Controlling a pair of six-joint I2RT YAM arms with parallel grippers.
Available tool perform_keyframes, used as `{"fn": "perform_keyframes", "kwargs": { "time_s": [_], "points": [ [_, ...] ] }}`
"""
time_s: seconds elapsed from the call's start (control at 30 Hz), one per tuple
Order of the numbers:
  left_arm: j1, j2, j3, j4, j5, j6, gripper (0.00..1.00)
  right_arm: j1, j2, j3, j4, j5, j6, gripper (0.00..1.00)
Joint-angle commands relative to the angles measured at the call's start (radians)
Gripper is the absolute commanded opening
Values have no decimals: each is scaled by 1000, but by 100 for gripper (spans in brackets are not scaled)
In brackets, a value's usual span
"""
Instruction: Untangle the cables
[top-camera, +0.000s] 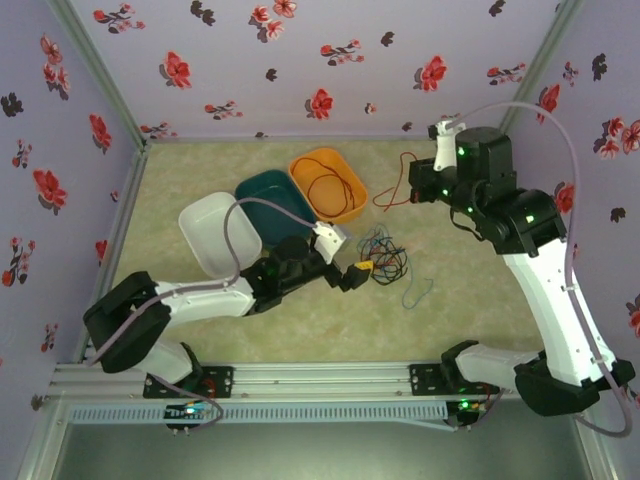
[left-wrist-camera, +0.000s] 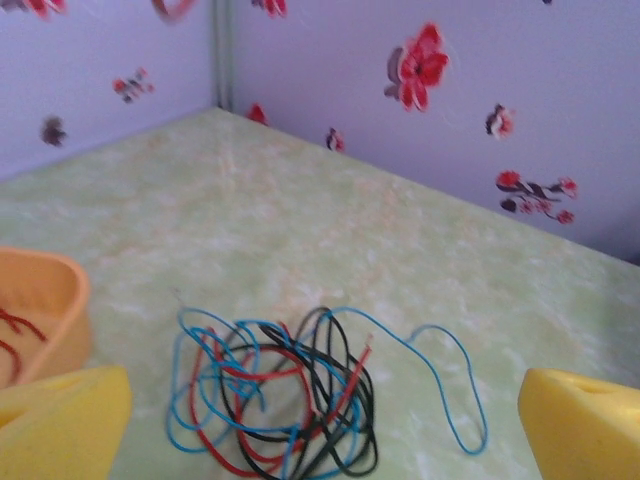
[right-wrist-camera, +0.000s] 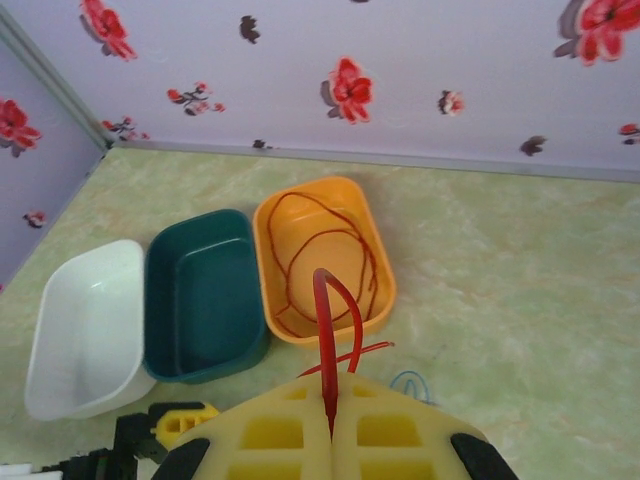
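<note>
The cables (left-wrist-camera: 280, 400) lie as a knotted bundle of blue, red and black wires on the table, with one blue strand looping out to the right. My left gripper (left-wrist-camera: 320, 440) hovers just short of the bundle, its yellow fingers (left-wrist-camera: 60, 420) wide apart and empty. From above, the left gripper (top-camera: 355, 272) sits at the left edge of the bundle (top-camera: 385, 255). My right gripper (right-wrist-camera: 331, 420) is shut on a red cable (right-wrist-camera: 325, 320) that arches up from its tips. In the top view the right gripper (top-camera: 413, 190) is raised at the back right, the red cable (top-camera: 392, 195) dangling below it.
Three bins stand in a row at the back left: white (top-camera: 218, 232), teal (top-camera: 275, 205) and orange (top-camera: 328, 185), the orange bin (right-wrist-camera: 270, 260) holding a coiled red wire. The blue strand's loop (top-camera: 418, 292) lies right of the bundle. Floral walls enclose the table.
</note>
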Motion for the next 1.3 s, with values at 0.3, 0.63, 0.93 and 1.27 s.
{"fn": "perform_keyframes", "kwargs": {
  "time_s": [0.3, 0.63, 0.93, 1.27],
  "points": [
    [85, -267, -44, -41, -57, -27, 99, 5, 108, -25, 42, -228, -87, 0],
    [183, -279, 35, -174, -64, -137, 98, 11, 205, -13, 92, -366, -76, 0],
    [223, -154, 147, -214, -67, -180, 100, 71, 279, 26, 99, -418, -76, 0],
    [307, -48, 148, -214, -83, -293, 100, 104, 246, 13, 140, -522, -63, 0]
  ]
}}
